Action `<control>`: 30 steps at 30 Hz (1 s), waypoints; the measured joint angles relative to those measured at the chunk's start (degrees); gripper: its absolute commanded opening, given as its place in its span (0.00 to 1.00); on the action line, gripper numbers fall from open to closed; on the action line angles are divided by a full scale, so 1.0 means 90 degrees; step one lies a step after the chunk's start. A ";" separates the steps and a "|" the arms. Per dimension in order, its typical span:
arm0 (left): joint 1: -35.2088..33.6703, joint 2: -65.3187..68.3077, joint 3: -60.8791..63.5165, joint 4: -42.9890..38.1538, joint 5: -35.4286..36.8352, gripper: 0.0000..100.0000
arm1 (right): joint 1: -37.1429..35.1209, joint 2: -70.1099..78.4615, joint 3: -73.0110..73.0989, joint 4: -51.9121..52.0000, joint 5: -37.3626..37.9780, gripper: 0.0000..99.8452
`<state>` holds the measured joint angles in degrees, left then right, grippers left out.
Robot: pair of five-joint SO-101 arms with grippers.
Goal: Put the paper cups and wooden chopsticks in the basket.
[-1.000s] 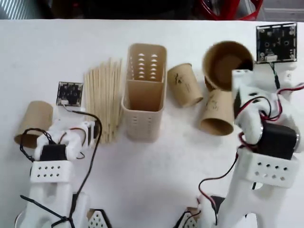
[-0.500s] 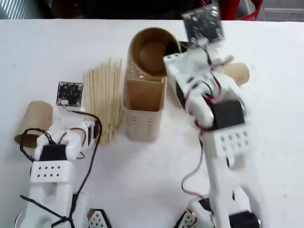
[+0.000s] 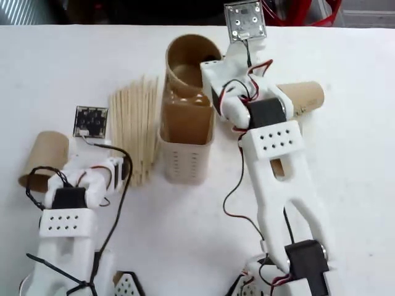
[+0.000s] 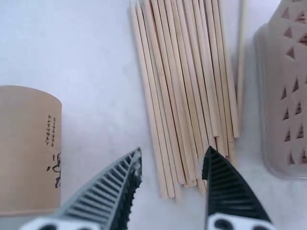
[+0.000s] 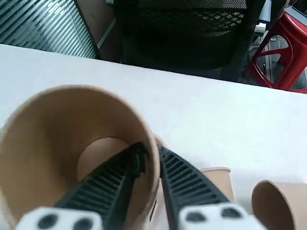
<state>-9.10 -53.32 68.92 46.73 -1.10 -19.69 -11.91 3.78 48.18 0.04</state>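
The right gripper [image 5: 151, 147] pinches a paper cup [image 5: 53, 129] by its rim over the basket [image 3: 185, 165]. Beside the basket, the left gripper [image 4: 172, 154] gapes above the chopsticks [image 4: 187, 86].

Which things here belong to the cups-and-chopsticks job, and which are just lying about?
Part of the job:
basket
paper cup, gripped at its rim by the right claw, at the basket's far end
second cup, lying by the left arm
third cup, lying right of the basket
wooden chopsticks

Just lying about:
black mesh chair
red stool
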 measured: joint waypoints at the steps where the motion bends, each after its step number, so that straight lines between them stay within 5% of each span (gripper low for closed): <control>1: 0.0000 0.0000 0.0000 0.0000 0.0000 0.21 | 0.0000 0.0000 0.0000 0.0049 0.0000 0.19; 12: 0.0000 0.0000 0.0000 0.0000 0.0000 0.21 | 0.0137 -0.0156 0.0000 0.0137 0.0000 0.27; 16: 0.0000 0.0000 0.0000 0.0000 0.0000 0.21 | 0.0694 -0.1162 0.0000 0.1123 0.0029 0.27; 24: 0.0000 0.0000 0.0000 0.0000 0.0000 0.21 | 0.1954 -0.2901 0.0293 0.2999 0.2852 0.34; 27: 0.0000 0.0000 0.0000 0.0000 0.0000 0.21 | 0.2178 -0.3136 0.1231 0.3096 0.4112 0.43; 30: 0.0000 0.0000 0.0000 0.0000 0.0000 0.21 | 0.2237 -0.3643 0.2618 0.2803 0.5109 0.40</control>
<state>-9.10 -53.32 68.92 46.73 -1.10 0.44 -44.70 27.34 73.41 46.02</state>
